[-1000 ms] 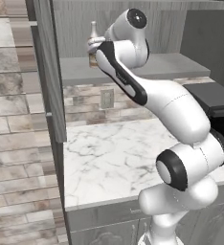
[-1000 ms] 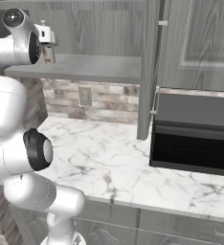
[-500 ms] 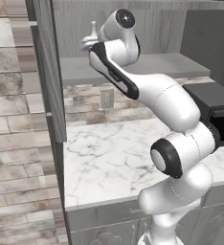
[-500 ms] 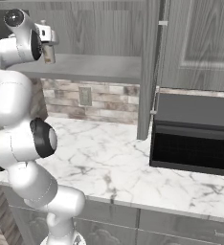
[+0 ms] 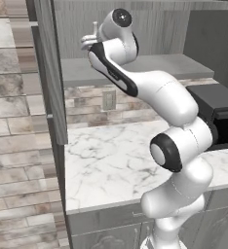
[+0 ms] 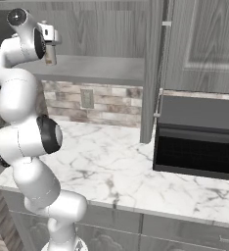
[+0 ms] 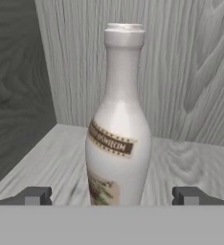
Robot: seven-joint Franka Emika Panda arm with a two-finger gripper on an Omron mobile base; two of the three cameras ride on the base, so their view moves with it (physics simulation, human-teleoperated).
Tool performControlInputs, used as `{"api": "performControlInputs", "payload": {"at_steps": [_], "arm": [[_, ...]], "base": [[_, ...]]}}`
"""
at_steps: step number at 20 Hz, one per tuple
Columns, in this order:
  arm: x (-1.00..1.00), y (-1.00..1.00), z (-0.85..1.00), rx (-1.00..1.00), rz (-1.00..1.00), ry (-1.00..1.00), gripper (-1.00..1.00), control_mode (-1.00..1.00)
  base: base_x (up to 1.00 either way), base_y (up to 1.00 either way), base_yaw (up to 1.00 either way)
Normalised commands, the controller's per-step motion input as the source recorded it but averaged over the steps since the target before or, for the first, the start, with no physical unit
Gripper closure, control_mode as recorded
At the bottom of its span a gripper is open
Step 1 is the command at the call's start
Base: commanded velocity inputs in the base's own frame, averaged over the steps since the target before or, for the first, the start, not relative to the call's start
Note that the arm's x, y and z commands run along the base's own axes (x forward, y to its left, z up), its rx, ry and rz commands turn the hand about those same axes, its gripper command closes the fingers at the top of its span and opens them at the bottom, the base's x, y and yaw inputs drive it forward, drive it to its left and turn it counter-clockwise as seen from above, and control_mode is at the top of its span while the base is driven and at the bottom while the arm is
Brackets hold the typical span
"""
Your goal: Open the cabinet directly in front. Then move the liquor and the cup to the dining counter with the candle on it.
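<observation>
Dark fingertips of the wide-open hand flank the liquor.

Things I can see around the kitchen

I see a white marble counter with thin grey lines in it. Behind it runs a brick wall in grey and brown, and a pale wall socket sits in the bricks. A black oven box stands on the counter at the right, touching the top of it. Under the counter are grey drawers. On the far left I see more brick wall going down low.
</observation>
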Motion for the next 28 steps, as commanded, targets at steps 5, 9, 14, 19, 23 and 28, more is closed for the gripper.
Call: {"api": "performControlInputs", "payload": {"at_steps": [5,9,14,19,23,28], "arm": [[0.23,0.00,-0.02,0.00,0.00,0.00,-1.00,-1.00],[0.16,0.07,-0.02,0.00,0.00,0.00,-1.00,-1.00],[0.17,0.13,0.00,0.00,0.00,0.00,-1.00,-1.00],[0.16,0.09,-0.01,0.00,0.00,0.00,-1.00,-1.00],[0.11,0.02,0.00,0.00,0.00,0.00,-1.00,-1.00],[0.09,0.05,0.00,-0.01,0.00,0.00,1.00,-1.00]], "base": [[0.00,0.00,0.00],[0.00,0.00,0.00],[0.00,0.00,0.00],[0.00,0.00,0.00],[0.00,0.00,0.00],[0.00,0.00,0.00]]}}
